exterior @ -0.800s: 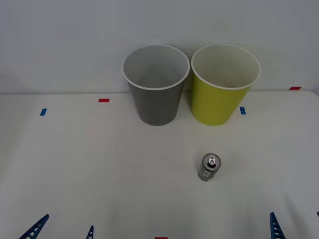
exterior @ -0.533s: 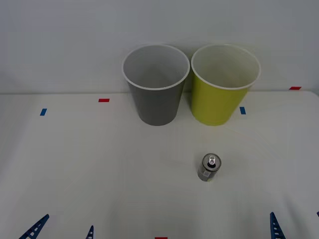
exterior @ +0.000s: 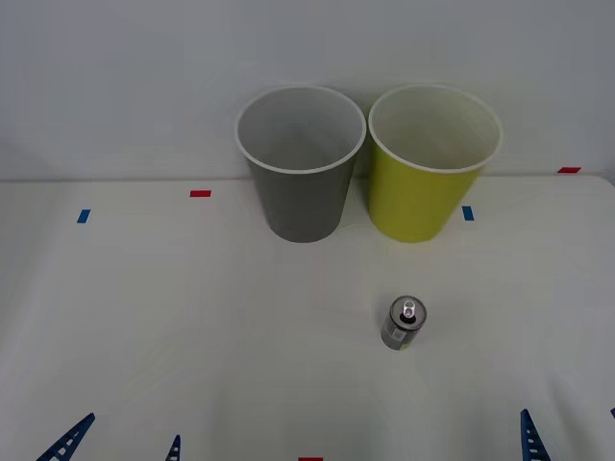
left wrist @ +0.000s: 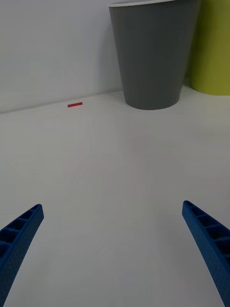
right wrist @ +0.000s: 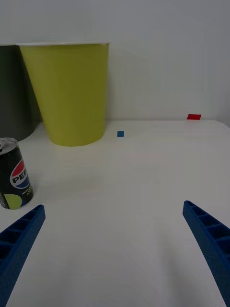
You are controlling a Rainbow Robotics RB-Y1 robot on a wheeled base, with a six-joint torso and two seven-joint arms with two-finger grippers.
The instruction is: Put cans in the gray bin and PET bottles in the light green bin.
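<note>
Can (exterior: pixel 404 323) upright on table (exterior: pixel 144 317), long axis vertical, pull tab up. Sits in front of green bin (exterior: pixel 432 163), well apart from it; gray bin (exterior: pixel 301 163) just beside green, further to robot's L.

R gripper (right wrist: pixel 115 249): fingers spread wide, nothing held, low at near table edge. Can lies ahead of it and off toward robot's L. L gripper (left wrist: pixel 112 249): also spread, empty, parked.

R arm looks nearer to can, so likely the picker.

Bin insides only partly visible; no PET bottle seen on table.
</note>
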